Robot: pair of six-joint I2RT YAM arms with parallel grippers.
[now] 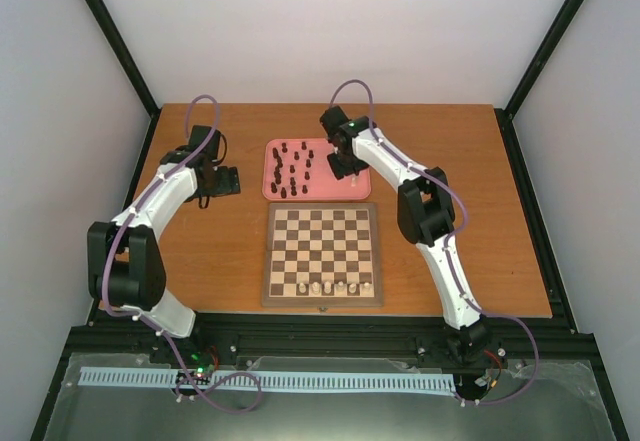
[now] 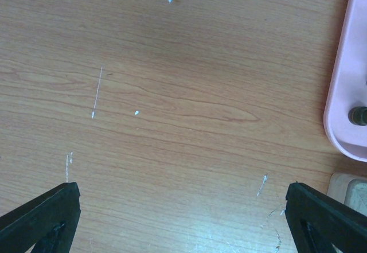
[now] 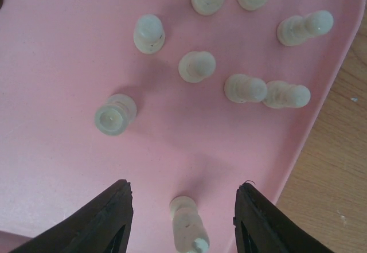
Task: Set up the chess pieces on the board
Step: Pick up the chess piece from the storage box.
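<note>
The chessboard (image 1: pixel 322 255) lies mid-table with several cream pieces (image 1: pixel 334 287) on its near row. The pink tray (image 1: pixel 275 187) behind it holds several dark brown pieces (image 1: pixel 290 169). My right gripper (image 1: pixel 349 166) hovers over the tray's right part, half open. In the right wrist view the right gripper (image 3: pixel 184 204) has a cream piece (image 3: pixel 188 224) standing between its spread fingers, untouched, with several more cream pieces (image 3: pixel 196 66) beyond on the tray (image 3: pixel 57 52). My left gripper (image 1: pixel 225 181) is open over bare table left of the tray; in the left wrist view the left gripper (image 2: pixel 182 207) is empty.
The left wrist view shows the tray's edge (image 2: pixel 338 92) with one dark piece (image 2: pixel 359 116) and the board's corner (image 2: pixel 348 185) at right. Black frame posts and the table's edges surround the work area.
</note>
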